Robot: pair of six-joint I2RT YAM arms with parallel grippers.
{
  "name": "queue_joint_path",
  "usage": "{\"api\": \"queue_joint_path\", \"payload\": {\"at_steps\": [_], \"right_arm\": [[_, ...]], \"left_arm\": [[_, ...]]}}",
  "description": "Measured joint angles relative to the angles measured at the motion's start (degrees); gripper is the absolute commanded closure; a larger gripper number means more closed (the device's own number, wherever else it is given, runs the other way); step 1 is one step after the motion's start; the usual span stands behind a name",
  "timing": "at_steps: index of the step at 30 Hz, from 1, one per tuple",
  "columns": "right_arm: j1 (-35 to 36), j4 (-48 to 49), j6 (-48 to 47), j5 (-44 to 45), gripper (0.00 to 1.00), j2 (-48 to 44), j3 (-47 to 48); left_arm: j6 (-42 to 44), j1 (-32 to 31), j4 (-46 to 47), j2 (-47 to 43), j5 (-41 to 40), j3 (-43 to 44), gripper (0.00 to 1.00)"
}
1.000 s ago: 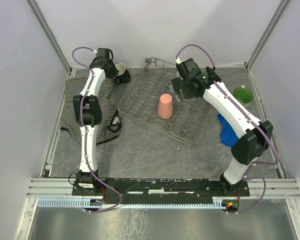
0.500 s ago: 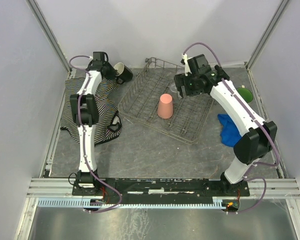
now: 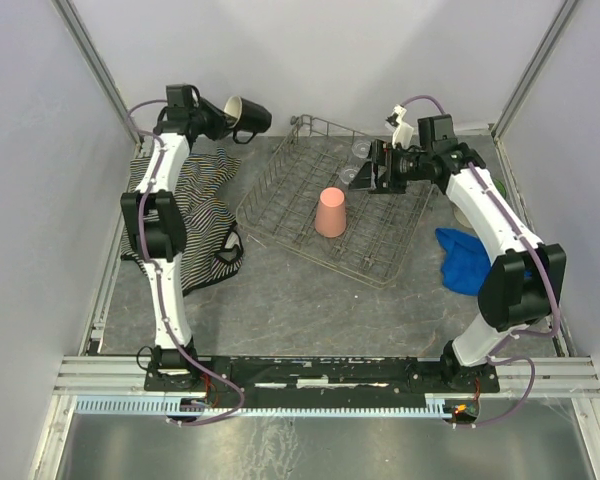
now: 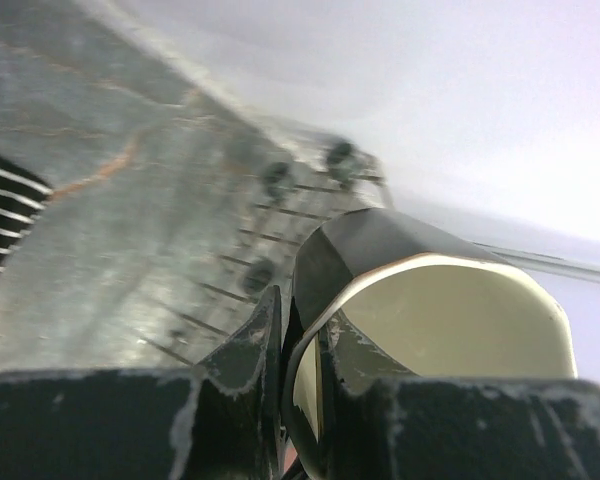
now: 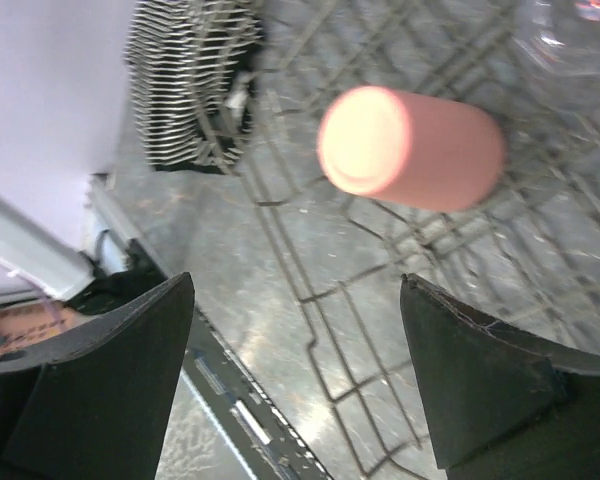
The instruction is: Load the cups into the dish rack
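Raised since last look: black mug (image 3: 247, 115), rim pinched in my nearly closed left gripper (image 4: 302, 348), for carrying rightward to the dish rack (image 3: 278, 195).

The black ceramic mug (image 3: 248, 114) is glossy black outside and plain cream inside. The salmon-pink plastic tumbler (image 3: 331, 212) is one even colour with no pattern. The grey metal wire dish rack (image 3: 280, 190) is dull grey throughout. The black-and-white striped cloth (image 3: 205, 200) has narrow bands, while the blue crumpled cloth (image 3: 462, 258) is solid bright blue. The grey tabletop (image 3: 300, 300) is mottled, with faint rust-coloured streaks.
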Motion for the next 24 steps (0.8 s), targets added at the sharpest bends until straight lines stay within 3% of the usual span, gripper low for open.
{"api": "queue_joint_path", "payload": {"at_steps": [5,10,14,19,24], "right_arm": [[0.0,11.6,8.3,-10.9,0.10,0.0,-3.7],[0.1,37.5,28.0,-18.3,0.11,0.2,-12.6],[0.1,60.7,46.2,-20.3,0.13,2.8,-17.4],[0.1,89.5,68.4,-20.2,0.18,9.1,-18.3],[0.1,102.7,79.8,-19.8,0.18,13.3,-18.2]], "left_arm": [[-3.3,0.3,3.7,-8.2,3.1,-3.0,0.97],[-9.7,0.7,13.4,-16.3,7.2,-12.7,0.97],[-16.3,0.4,21.5,-21.6,10.2,-23.9,0.97],[-21.2,-3.4,25.2,-22.9,11.2,-30.6,0.97],[-25.7,-8.8,26.7,-24.2,11.1,-34.2,0.97]]}}
